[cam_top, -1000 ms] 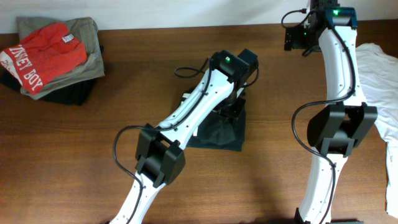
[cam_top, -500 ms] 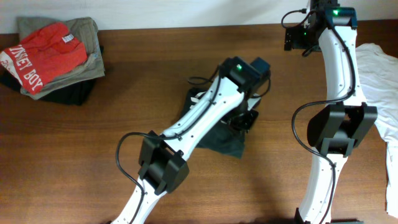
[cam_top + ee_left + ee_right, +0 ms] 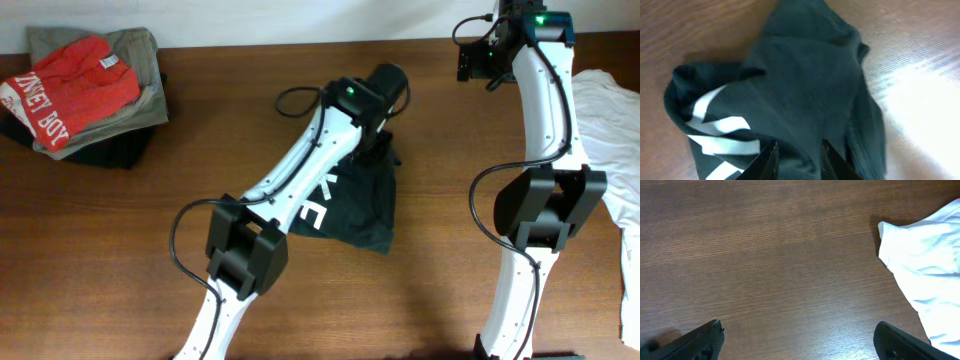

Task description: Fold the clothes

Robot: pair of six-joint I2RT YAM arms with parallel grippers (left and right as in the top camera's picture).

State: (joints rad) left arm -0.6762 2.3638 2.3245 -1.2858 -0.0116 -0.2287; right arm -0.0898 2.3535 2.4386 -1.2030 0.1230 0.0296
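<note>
The black T-shirt (image 3: 362, 208) lies crumpled in the middle of the wooden bench (image 3: 100, 250), about halfway between the near and far edges. Its near hem spreads flat on the wood, and the cloth narrows toward its far end. Part of the white lettering (image 3: 316, 205) shows on its left side, beside the left arm; the wrist view shows the same white strokes (image 3: 720, 140) on a rumpled fold. Only part of the word can be read.

At the shirt's far end the left gripper (image 3: 799, 146) has its two fingers (image 3: 771, 161) slightly open over the black cloth, with none of it pinched between them. From there the cloth runs away from the camera in soft ridges.

Farther back, close to the far edge and toward the right, the right gripper (image 3: 799, 327) hangs over bare wood with its fingers (image 3: 704, 341) spread wide and nothing between them.

A white garment (image 3: 612, 130) lies against the right edge, and one corner of it shows in the right wrist view.

In the far left corner sits a stack of folded clothes (image 3: 85, 90), with a red shirt with white print on top, olive cloth beneath it and dark cloth at the bottom.
</note>
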